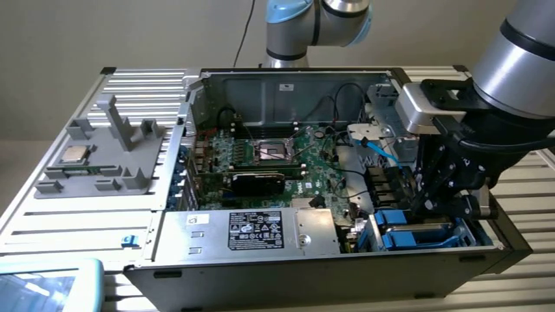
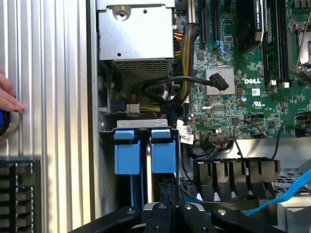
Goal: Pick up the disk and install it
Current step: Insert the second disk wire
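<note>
The pincer (image 1: 436,207) is closed, low over the disk (image 1: 414,235); its blue carrier sits in the case bay.

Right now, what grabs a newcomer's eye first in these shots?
The open computer case with its green motherboard exposed stands out most. At the exterior view's right, the gripper reaches down into the drive bay, jaws shut, just above the bright blue carrier frames standing side by side. In the wrist view, a hand rests on the ribbed metal table beside the case.
</note>
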You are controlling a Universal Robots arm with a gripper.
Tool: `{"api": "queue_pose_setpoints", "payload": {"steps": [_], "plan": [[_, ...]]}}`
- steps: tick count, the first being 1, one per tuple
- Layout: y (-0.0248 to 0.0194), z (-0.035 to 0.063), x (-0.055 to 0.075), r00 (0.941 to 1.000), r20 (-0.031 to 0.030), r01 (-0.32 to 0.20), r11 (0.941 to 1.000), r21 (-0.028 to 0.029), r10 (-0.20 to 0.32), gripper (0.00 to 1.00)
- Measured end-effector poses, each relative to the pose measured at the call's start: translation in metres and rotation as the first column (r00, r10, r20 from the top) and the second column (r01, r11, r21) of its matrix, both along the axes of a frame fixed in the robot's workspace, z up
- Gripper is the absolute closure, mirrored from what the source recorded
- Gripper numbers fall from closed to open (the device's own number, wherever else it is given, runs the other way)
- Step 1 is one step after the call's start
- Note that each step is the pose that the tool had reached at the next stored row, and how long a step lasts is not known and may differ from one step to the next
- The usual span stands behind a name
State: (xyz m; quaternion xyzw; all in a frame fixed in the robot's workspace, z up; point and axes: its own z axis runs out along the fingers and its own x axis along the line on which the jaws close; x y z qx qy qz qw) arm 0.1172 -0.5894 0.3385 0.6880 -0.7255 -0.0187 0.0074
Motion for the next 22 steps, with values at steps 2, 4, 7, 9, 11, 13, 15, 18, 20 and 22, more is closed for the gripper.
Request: {"api": "queue_pose_setpoints", "payload": {"steps": [2,4,7,9,11,13,15,18,20,22], "plan": [[0.0001,0.0022,0.002,1.0000,-0.0001,0.000,1.0000,0.0024,0.000,0.89],[0.0000,0.0071,0.006,1.0000,-0.0004,0.000,1.0000,0.0008,0.000,0.89],[-0.0001,0.0073,0.017,1.0000,-0.0004,0.000,1.0000,0.0006,0.000,0.89],[0.0000,0.0062,0.019,1.0000,0.0005,0.000,1.0000,0.0010,0.000,0.89],[-0.0004,0.0046,0.019,1.0000,0.0005,0.000,1.0000,0.0006,0.000,0.89],[-0.0006,0.0025,0.019,1.0000,0.0005,0.000,1.0000,0.0007,0.000,0.89],[-0.0009,0.0009,0.019,1.0000,0.0001,0.000,1.0000,0.0004,0.000,0.89],[-0.0010,0.0014,0.019,1.0000,-0.0002,0.000,1.0000,0.0008,0.000,0.89],[-0.0010,0.0097,0.019,1.0000,-0.0003,0.000,1.0000,0.0007,0.000,0.89],[-0.0004,0.0188,0.019,1.0000,-0.0003,0.000,1.0000,0.0006,0.000,0.89]]}}
